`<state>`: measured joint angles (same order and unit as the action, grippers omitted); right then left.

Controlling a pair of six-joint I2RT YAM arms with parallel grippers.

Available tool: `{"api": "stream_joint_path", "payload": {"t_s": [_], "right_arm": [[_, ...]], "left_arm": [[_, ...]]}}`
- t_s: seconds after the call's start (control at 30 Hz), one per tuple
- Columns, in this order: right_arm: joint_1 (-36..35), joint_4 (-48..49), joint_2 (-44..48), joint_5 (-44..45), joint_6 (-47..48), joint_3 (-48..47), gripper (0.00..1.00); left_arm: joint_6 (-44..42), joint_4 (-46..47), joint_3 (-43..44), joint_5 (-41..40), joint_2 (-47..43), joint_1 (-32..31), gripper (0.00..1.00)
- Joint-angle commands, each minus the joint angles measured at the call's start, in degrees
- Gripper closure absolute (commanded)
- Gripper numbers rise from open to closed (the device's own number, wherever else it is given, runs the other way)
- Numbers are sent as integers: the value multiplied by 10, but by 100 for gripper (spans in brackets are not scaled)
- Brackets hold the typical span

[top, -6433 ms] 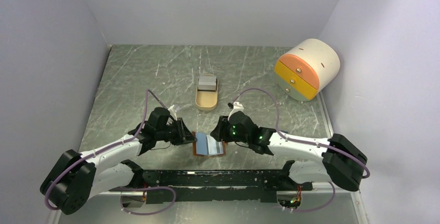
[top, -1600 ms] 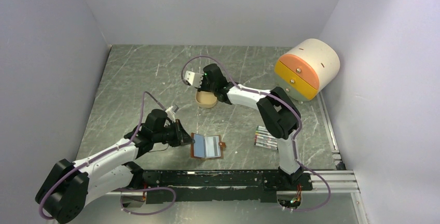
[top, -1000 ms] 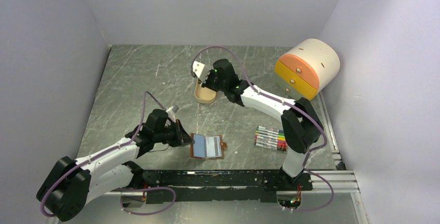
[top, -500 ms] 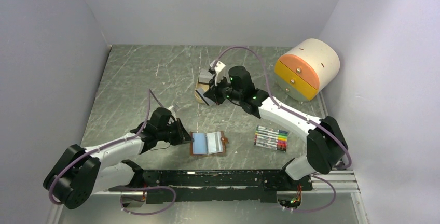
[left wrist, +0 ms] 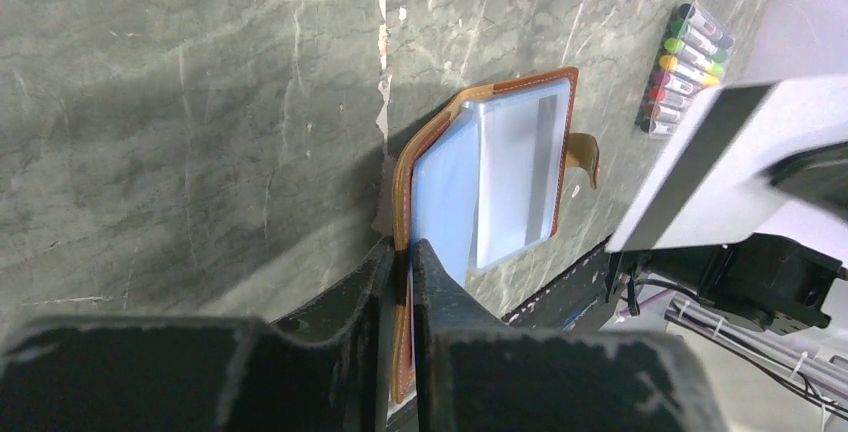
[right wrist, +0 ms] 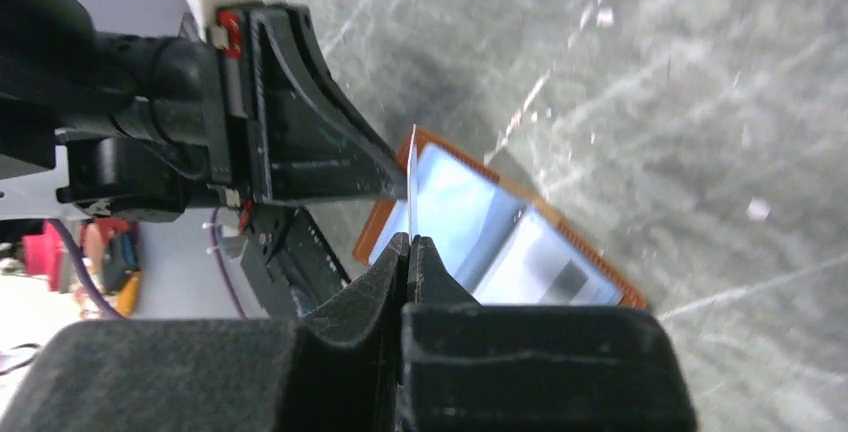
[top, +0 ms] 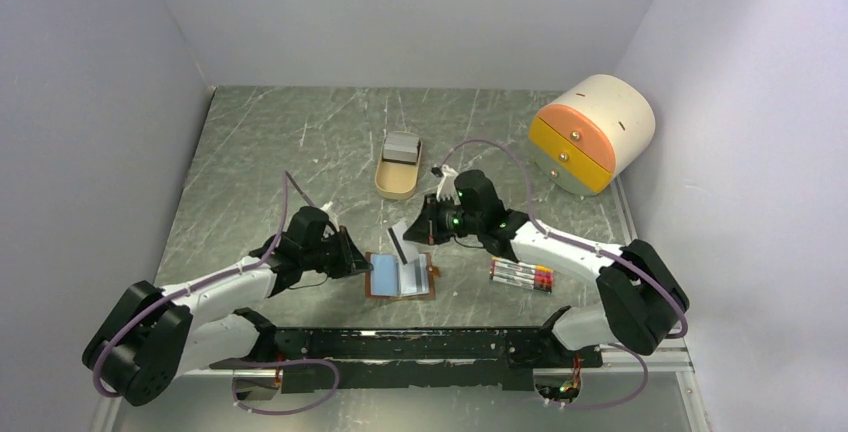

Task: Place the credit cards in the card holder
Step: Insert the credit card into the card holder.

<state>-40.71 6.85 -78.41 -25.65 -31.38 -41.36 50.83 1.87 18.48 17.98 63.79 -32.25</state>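
grey marbled counter [top: 250, 152], pale walls [top: 400, 12] on three sides. nearest, the card holder [top: 402, 278] lies open, blue and clear inner faces up. left fingers [left wrist: 350, 297], narrow, pinch its left leather edge and pin it down. just above, right fingers [right wrist: 372, 282], pressed tight, hold one credit card [right wrist: 412, 177] edge-down over the holder's right half.

step in hand: insertion of this card. the next move calls for aligning the card edge with a slot mouth, then sliding it in flat.

pens [top: 520, 274] lie to the right. farther back, a tan tray [top: 393, 192] carries the remaining cards [top: 401, 149].
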Motion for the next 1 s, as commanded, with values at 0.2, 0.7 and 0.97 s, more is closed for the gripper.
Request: {"api": "stream_joint_path", "payload": {"t_s": [0.2,0.7,0.97], "right_arm": [[-18,214,24,7,-258,172,100],[-22,419,-28,62,-328,271,100],[-43,484,-107,79,-333,263,100]], "left_arm": [[7,15,-10,-17,6,5,82],[2,22,-31,-9,12,6,78],[0,24,-30,-1,8,5,81]]}}
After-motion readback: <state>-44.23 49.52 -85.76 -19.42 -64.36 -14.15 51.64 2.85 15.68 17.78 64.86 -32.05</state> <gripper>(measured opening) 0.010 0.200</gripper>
